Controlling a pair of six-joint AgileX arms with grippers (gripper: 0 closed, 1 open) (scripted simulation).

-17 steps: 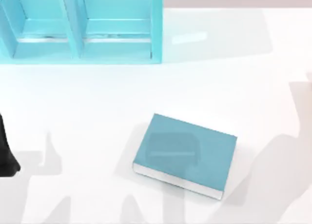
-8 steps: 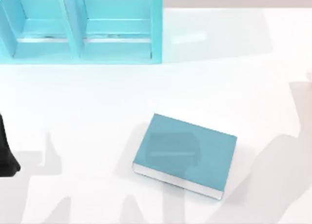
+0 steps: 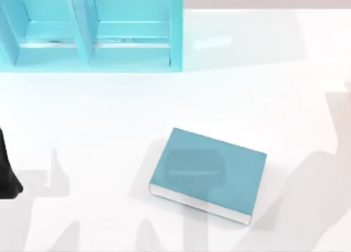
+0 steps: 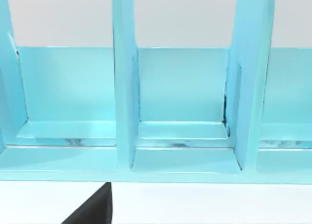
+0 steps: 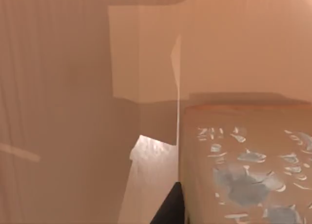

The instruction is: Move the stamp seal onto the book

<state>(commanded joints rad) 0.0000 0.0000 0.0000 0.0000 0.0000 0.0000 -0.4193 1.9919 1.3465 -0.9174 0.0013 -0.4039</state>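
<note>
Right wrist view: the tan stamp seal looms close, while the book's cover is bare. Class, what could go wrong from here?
1. The stamp seal sits so near the right wrist camera that its edges run out of frame; a grasp could be off-centre and tilt it.
2. The book lies askew on the table; released near its white page edge, the seal might topple off.
The left arm is parked at the table's left edge.

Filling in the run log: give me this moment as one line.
stage: seal not on book | book: flat on table, cover bare | stamp seal: close before right wrist camera | left arm: table's left edge
</note>
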